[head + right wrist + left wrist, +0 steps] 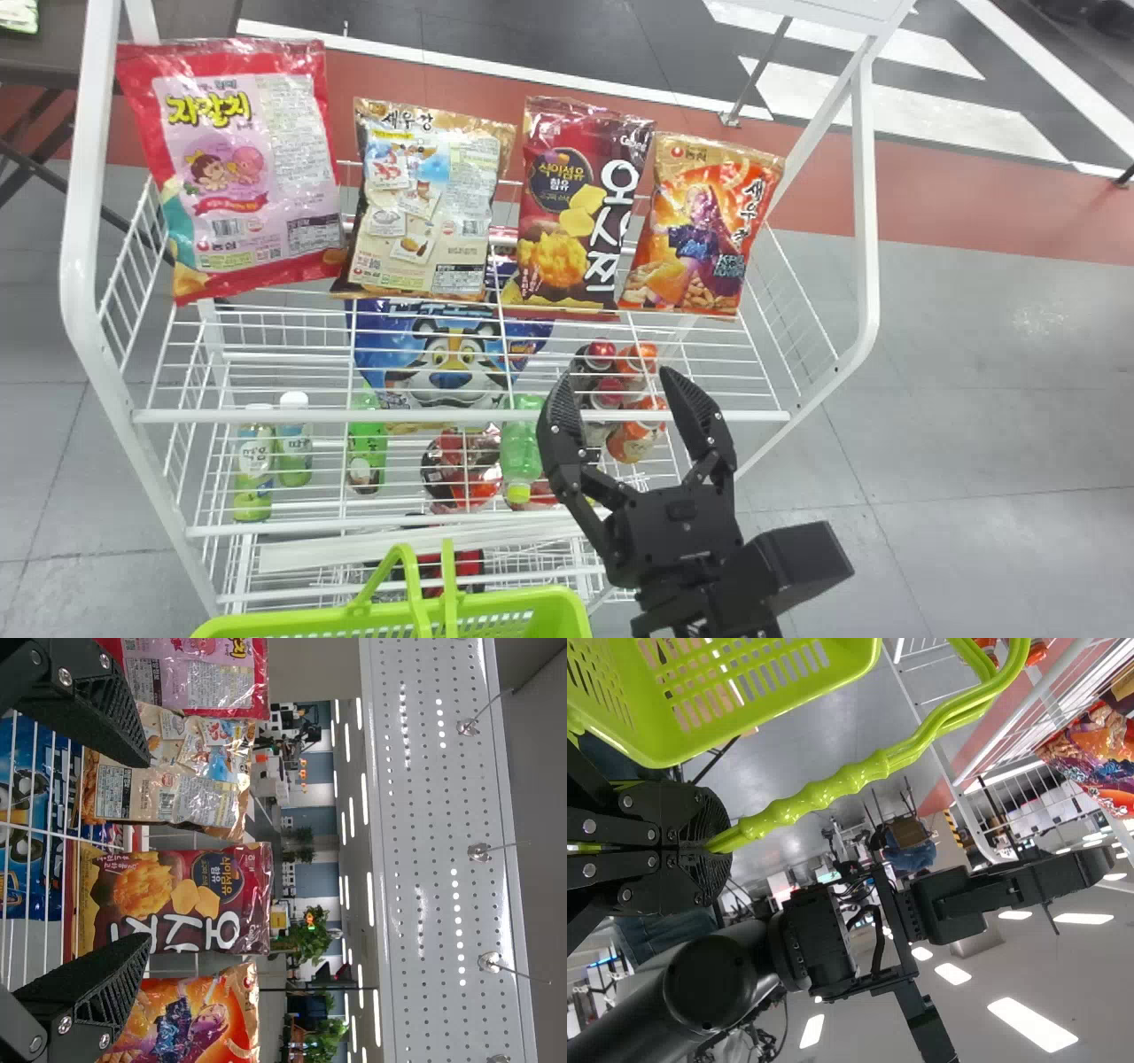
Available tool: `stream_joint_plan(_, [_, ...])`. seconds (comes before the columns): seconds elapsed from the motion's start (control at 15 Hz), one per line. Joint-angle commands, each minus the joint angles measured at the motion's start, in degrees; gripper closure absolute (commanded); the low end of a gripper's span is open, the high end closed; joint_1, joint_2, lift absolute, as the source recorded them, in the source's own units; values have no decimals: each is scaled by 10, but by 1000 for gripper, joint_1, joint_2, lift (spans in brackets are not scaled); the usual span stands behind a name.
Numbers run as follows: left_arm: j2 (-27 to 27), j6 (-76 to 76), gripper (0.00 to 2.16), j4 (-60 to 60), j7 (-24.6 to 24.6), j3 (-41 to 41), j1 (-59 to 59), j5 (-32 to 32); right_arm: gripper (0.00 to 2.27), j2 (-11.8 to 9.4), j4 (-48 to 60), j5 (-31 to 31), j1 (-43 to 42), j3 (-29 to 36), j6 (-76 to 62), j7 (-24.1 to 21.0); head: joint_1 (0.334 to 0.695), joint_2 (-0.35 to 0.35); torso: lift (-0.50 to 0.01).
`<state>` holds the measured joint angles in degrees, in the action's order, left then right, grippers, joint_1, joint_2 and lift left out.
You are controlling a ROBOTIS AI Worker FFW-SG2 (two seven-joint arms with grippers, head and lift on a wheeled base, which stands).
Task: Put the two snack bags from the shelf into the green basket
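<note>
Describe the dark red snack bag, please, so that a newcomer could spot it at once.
Find the white wire rack and its upper shelf. Third from the robot's left, the dark red bag stands between a beige bag and an orange bag. Large white lettering on dark red sets it apart.

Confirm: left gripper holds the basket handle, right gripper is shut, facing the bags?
Not shut: the head view shows the right gripper open, its fingers spread. It does face the bags, and the left gripper does hold the basket handle.

Shop-like space, wire rack [461, 415], snack bags [567, 221], bottles [295, 447]
</note>
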<state>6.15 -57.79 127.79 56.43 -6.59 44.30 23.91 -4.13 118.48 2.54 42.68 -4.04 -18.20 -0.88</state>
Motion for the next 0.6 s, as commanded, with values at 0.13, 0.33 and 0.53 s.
stream_joint_plan(0.13, [0, 0, 2121, -1, 0, 0, 0, 0, 127, -1, 0, 0, 0, 0, -3, 0, 695, -350, -6])
stream_joint_plan(0.33, [0, 0, 2121, 0, 0, 0, 1, 0, 127, -1, 0, 0, 0, 1, -3, 0, 695, -350, -6])
stream_joint_plan(0.53, [0, 0, 2121, -1, 0, 0, 0, 0, 127, -1, -2, 1, -1, 4, -3, 0, 695, -350, -6])
